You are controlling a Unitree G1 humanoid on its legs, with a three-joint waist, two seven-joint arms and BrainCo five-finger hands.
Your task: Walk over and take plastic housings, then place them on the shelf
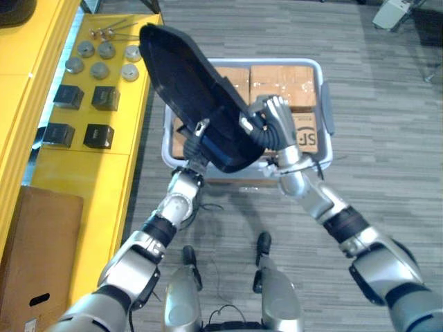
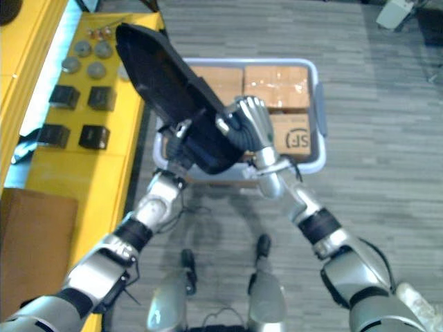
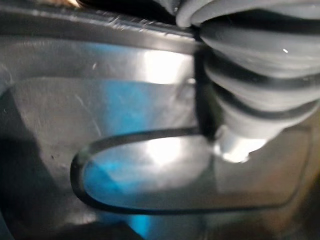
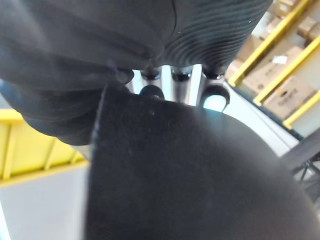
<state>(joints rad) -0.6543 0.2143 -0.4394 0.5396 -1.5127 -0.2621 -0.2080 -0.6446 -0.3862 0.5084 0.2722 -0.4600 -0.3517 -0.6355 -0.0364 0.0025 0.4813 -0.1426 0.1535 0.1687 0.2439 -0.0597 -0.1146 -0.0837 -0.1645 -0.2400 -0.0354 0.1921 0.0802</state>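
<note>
Shelf (image 1: 114, 162) at far left, yellow, stocked with grey discs (image 1: 100, 70) and small black blocks (image 1: 98, 135), plus a brown carton (image 1: 38, 242) at the near end. Showed bare yellow among them, so judged the likely spot for the load.

Next rightward, left robot hand (image 1: 199, 133), set on an arm slanting from the lower left to the low, near edge of the housing (image 1: 187, 83). Lay tucked against and partly behind that edge; could not tell whether clamped or merely propping. Judged to be there as under-support for the low end.

Then the housing itself: large black dished shell, held in the air between both robot hands, touching nothing else. Was tilted, far end high and leaning toward the shelf, near end low above the bin (image 1: 277, 61). Probably taken two-handed because too broad for one, and angled ready for a swing leftward onto the shelf.

Further right, right robot hand (image 1: 271, 121), clamped on the housing's right rim with fingers (image 1: 275, 106) curled over it; seen again in the right wrist view pressing on the black edge. Sat on a steep forearm from the lower right, wrist bent inward, making a V with the other arm.

Beneath and rightmost, bin on grey floor (image 1: 387, 138), just beside the shelf, packed with cardboard boxes (image 1: 284, 83).
</note>
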